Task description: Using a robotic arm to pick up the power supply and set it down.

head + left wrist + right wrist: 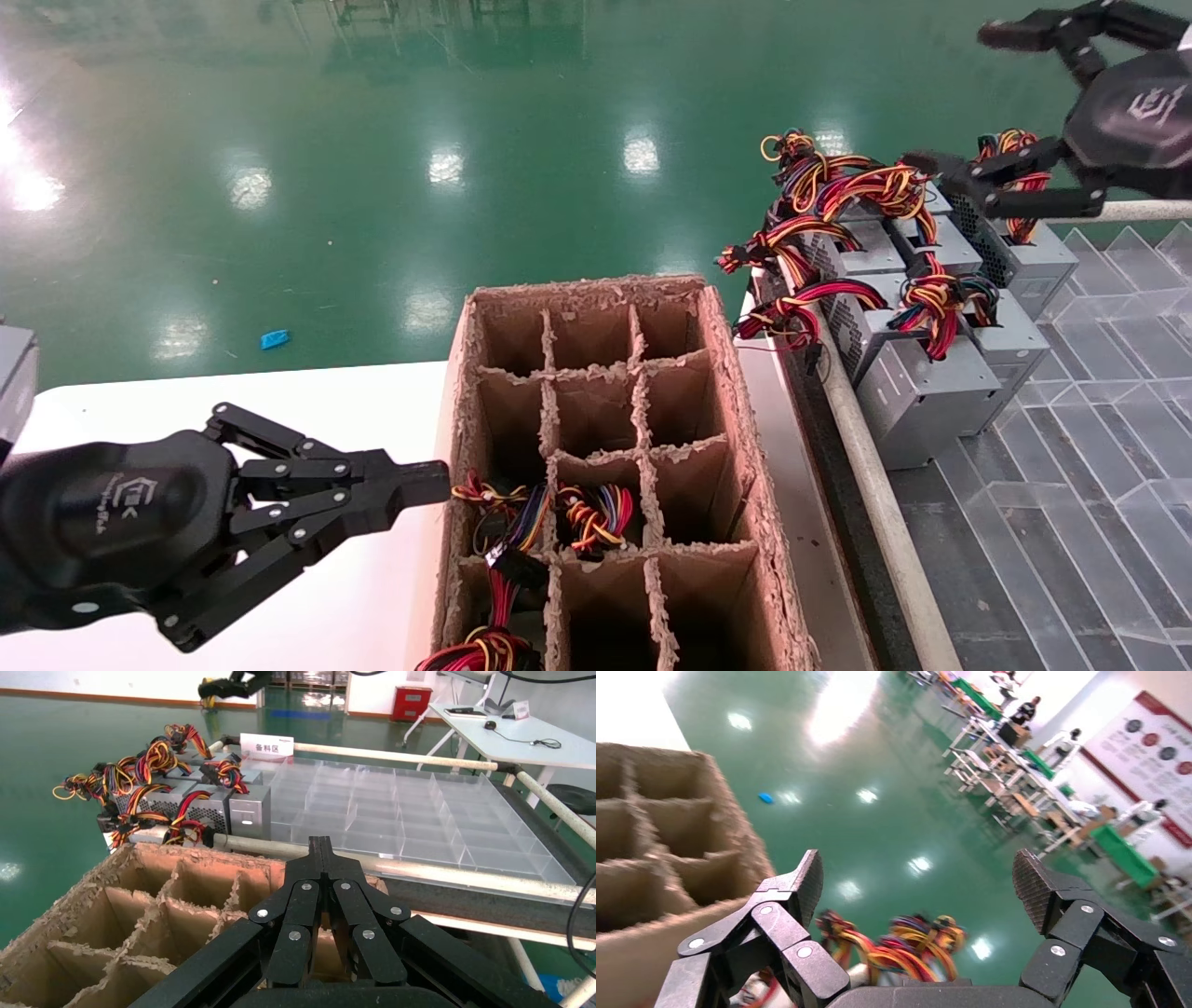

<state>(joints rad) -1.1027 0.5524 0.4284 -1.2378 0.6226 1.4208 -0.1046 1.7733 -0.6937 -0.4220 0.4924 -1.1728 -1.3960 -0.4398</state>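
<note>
Well, the left gripper (pixel 424 485) sits pinched together at eight o'clock, tips beside the cardboard box (pixel 736 410) (wires fill some cells). At two o'clock, the robotic arm (pixel 968 102) hovers spread wide above the power supply (pixel 1034 261).

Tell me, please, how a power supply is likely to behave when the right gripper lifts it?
The power supply is a metal box, so probably rigid and fairly heavy. Its wires look floppy and may snag neighbouring bundles. The right gripper hangs open above them.
</note>
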